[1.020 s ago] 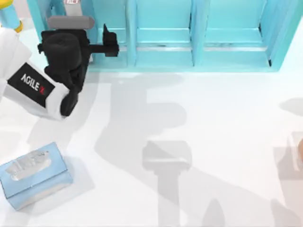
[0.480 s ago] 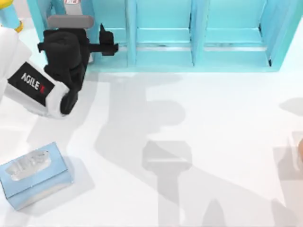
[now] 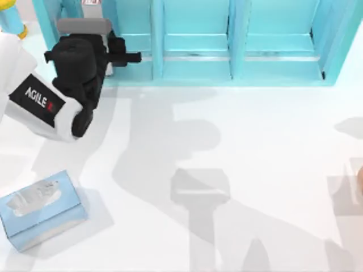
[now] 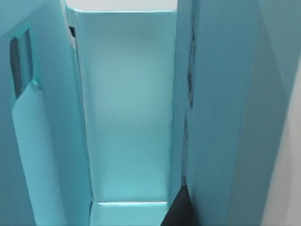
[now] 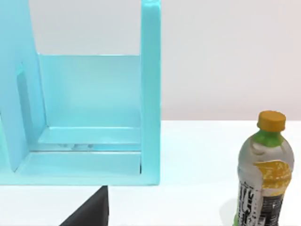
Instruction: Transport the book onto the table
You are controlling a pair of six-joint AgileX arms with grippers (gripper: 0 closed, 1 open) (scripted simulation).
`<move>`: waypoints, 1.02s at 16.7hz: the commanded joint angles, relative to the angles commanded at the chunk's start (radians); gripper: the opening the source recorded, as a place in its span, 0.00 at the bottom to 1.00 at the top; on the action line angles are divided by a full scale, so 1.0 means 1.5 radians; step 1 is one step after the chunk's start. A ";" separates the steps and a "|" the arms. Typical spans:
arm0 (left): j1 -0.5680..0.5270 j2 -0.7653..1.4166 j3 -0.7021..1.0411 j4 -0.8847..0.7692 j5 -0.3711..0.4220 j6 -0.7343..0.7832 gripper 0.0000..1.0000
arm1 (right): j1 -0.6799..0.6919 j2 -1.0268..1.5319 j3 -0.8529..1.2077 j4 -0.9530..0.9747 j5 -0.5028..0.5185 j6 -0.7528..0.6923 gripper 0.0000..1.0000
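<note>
1. Teal on teal is the trouble: the shelf (image 3: 195,71) stands along the far edge of the table (image 3: 266,164), and I cannot pick the book out for certain against it from above
2. The left gripper (image 3: 126,55) is at the mouth of the shelf's left compartment, the arm reaching in from the far left corner, so I judge the task to be at its reach-in stage
3. Nothing book-like lies on the open white table, so the carrying and setting down are all left to do
4. Whether the left gripper is apart, together or clamped on anything, I cannot tell; its working end is lost against the shelf wall
5. The left wrist view looks deep into a narrow teal bay with a tall flat panel along one side; that panel may be the book's cover standing upright, or only a divider, and I cannot say which
6. The right gripper (image 5: 89,212) sits idle off to the right, just a dark corner of it visible, its state unclear; it faces the shelf's right end and a bottle (image 5: 263,174)
7. A light-blue tissue box (image 3: 39,207) rests near the left, well apart from the shelf and no part of this job
</note>
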 joint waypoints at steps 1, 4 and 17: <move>0.000 0.000 0.000 0.000 0.000 0.000 0.02 | 0.000 0.000 0.000 0.000 0.000 0.000 1.00; 0.000 0.000 0.000 0.000 0.000 0.000 0.00 | 0.000 0.000 0.000 0.000 0.000 0.000 1.00; -0.027 -0.147 -0.071 -0.099 -0.031 0.002 0.00 | 0.000 0.000 0.000 0.000 0.000 0.000 1.00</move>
